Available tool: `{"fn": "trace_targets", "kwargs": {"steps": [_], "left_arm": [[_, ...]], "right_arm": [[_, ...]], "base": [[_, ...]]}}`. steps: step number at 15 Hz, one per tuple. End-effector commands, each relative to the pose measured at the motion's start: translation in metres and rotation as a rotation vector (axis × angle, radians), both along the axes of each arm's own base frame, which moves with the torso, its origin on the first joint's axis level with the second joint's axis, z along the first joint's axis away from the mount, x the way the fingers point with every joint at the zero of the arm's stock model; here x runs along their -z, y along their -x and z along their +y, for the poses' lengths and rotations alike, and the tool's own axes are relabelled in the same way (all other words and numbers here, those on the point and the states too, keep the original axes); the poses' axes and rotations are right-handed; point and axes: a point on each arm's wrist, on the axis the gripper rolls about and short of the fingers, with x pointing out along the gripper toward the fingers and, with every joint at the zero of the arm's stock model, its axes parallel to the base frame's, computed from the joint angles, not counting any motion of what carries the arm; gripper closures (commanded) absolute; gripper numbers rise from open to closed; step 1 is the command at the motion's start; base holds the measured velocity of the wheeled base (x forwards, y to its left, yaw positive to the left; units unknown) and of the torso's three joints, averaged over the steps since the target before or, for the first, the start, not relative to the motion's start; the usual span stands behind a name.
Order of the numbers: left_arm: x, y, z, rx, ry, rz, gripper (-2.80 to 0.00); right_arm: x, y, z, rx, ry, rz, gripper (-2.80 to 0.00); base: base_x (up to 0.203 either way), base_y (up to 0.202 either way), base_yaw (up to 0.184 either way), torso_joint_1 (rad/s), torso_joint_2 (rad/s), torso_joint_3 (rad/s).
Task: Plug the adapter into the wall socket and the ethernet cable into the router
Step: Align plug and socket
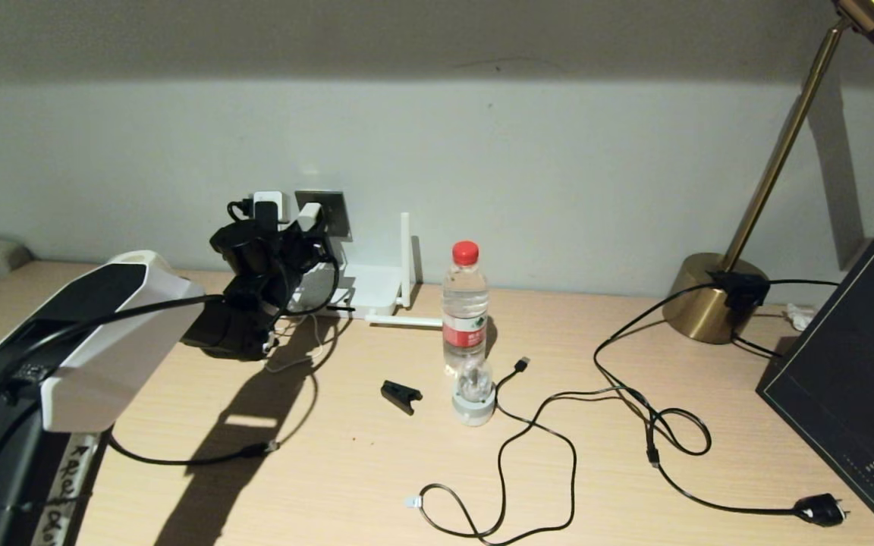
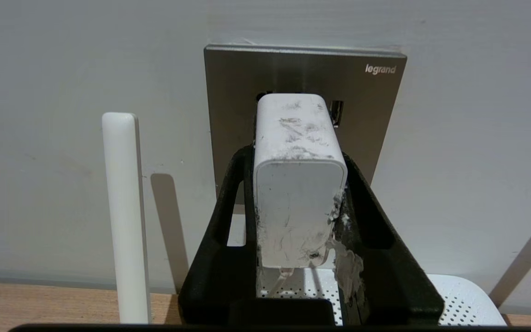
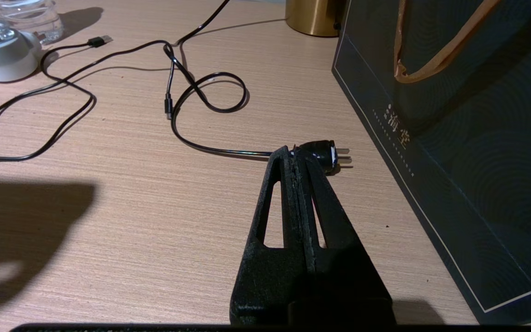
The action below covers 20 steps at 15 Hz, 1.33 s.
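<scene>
Adapter (image 2: 298,180), white cube w/ grey scuffs, clamped in left gripper (image 2: 295,152), front end at wall socket (image 2: 367,110) plate above router (image 2: 459,299). Step: plugging adapter; seating can't be confirmed. Next prob needs a straight push, then release. Right gripper (image 3: 300,159) closed, empty, parked over the desk (image 3: 109,193).
</scene>
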Motion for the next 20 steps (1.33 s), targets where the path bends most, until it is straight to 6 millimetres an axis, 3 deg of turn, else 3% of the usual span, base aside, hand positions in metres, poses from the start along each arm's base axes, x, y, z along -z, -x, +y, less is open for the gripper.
{"fn": "trace_targets", "kwargs": {"steps": [1, 20], "left_arm": [[0.003, -0.001, 0.000, -0.002, 0.001, 0.000, 0.00], [-0.014, 0.000, 0.007, -0.002, 0.001, -0.053, 0.00]], "right_arm": [[0.000, 0.000, 0.000, 0.000, 0.000, 0.001, 0.00], [0.000, 0.000, 0.000, 0.000, 0.000, 0.000, 0.00]], "base": [[0.000, 0.000, 0.000, 0.000, 0.00, 0.000], [0.000, 0.000, 0.000, 0.000, 0.00, 0.000]]}}
